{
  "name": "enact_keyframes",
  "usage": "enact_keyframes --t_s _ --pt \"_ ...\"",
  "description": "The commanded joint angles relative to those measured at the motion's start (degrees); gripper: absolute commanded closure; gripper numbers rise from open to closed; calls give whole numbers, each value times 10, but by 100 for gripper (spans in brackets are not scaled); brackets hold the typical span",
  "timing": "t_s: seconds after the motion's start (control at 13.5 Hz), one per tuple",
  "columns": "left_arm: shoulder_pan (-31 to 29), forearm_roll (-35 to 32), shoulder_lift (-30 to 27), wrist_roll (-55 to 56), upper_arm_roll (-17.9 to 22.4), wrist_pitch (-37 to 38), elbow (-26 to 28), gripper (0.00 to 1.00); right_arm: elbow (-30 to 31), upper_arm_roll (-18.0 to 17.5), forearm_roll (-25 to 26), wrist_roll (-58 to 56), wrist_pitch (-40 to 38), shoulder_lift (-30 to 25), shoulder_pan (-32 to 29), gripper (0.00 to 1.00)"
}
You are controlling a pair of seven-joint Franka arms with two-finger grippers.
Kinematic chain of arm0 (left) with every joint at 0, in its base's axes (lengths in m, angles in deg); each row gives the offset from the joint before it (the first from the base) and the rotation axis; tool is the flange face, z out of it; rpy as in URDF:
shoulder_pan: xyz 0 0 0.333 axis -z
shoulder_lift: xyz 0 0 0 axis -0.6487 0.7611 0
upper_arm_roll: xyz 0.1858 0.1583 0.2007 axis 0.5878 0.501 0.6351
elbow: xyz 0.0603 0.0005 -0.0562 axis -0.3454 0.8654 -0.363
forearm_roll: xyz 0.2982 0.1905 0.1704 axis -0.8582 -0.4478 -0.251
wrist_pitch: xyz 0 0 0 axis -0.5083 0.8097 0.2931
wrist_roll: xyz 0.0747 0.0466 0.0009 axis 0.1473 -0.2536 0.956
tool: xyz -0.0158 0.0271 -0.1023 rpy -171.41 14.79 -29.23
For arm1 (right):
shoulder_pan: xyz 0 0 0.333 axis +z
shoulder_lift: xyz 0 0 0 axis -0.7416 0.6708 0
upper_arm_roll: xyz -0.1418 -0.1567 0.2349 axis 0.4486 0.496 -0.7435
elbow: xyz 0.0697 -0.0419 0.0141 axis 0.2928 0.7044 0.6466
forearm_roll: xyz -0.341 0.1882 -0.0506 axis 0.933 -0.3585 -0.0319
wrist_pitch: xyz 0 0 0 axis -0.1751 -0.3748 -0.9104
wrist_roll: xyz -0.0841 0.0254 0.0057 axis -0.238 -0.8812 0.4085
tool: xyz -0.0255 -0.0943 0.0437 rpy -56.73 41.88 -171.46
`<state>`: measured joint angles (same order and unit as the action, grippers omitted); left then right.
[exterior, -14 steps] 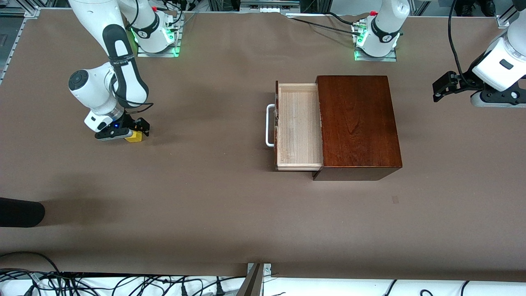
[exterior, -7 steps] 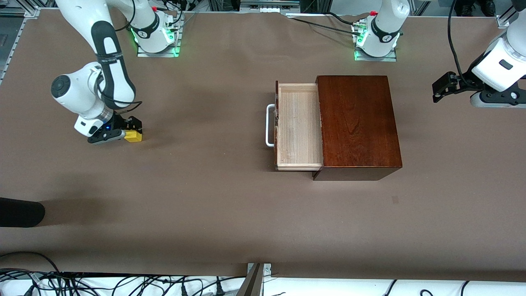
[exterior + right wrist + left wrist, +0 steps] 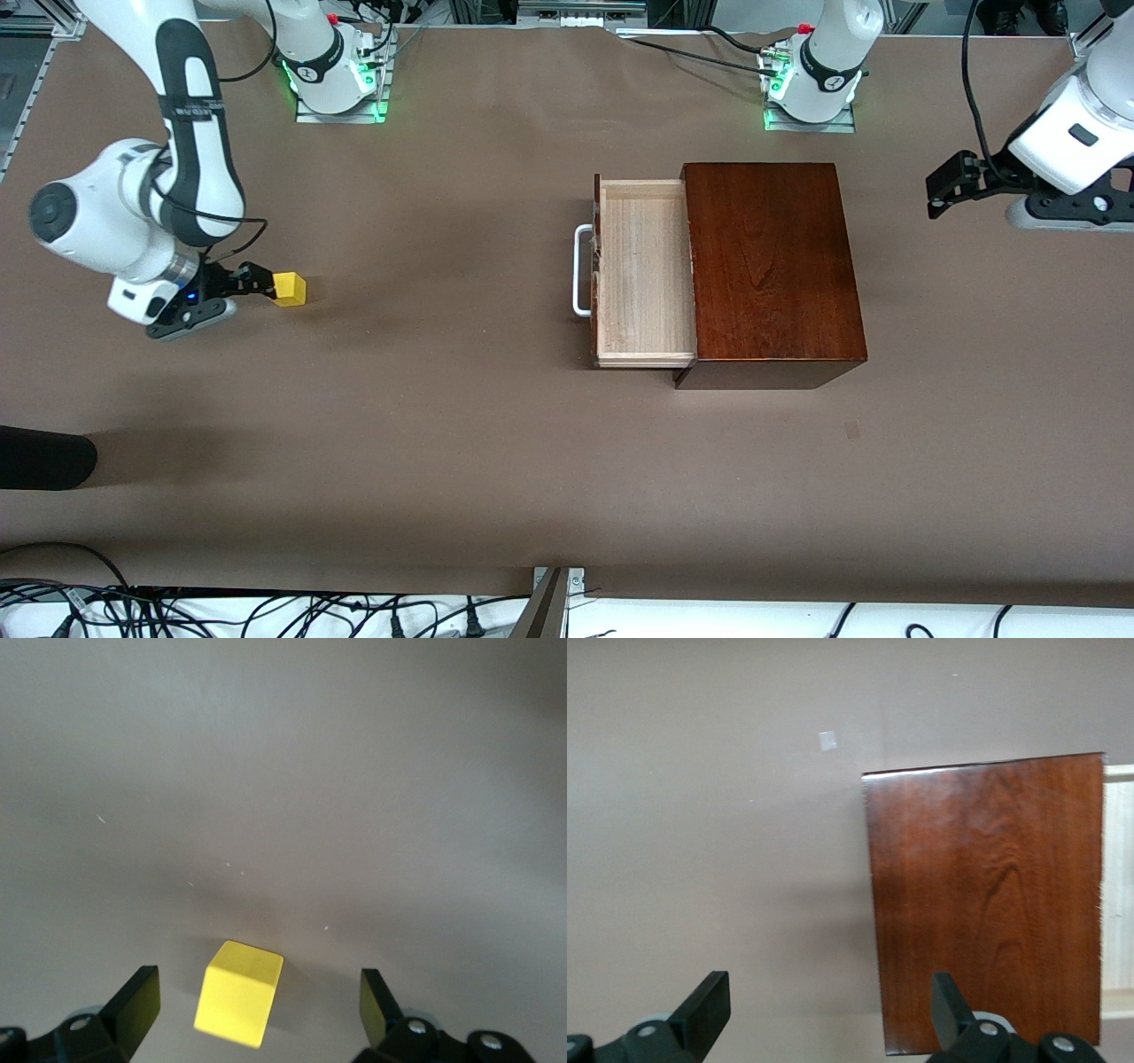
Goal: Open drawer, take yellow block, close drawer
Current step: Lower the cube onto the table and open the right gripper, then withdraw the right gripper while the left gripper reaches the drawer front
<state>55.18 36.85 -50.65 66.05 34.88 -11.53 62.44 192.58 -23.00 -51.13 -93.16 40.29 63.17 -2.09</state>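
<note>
On a plain brown table [image 3: 443, 461], yellow block [image 3: 290, 289] sitting free toward the right arm's end, right gripper [image 3: 241, 282] wide open beside it, drawer [image 3: 642, 270] pulled out of dark box [image 3: 771, 266], left gripper [image 3: 946, 182] wide open, waiting, cables [image 3: 266, 611] along the near edge, no readable writing.

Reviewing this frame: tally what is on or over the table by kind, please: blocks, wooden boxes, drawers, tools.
Yellow block: 1, on the table toward the right arm's end
Dark-brown wooden box: 1
Drawer: 1, pulled out, nothing visible in it
Tools: 2, both open: right tool beside the block, left tool waiting at the left arm's end
Total: 5
</note>
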Motion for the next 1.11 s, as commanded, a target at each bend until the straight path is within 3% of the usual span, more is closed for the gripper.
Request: enact_keyframes --t_s 0.0,0.52,0.81,1.03 --pt "2 -3 36 32 -38 39 -67 0 -90 5 40 51 -88 2 -1 0" --pt "14 -1 83 270 -177 52 -101 0 -195 3 54 125 -198 2 12 0" --pt "108 -3 128 482 -183 47 -101 0 -228 0 73 170 -229 -1 25 0" --pt "158 -2 164 616 -183 5 -102 0 -250 -59 108 189 -247 -18 -23 0"
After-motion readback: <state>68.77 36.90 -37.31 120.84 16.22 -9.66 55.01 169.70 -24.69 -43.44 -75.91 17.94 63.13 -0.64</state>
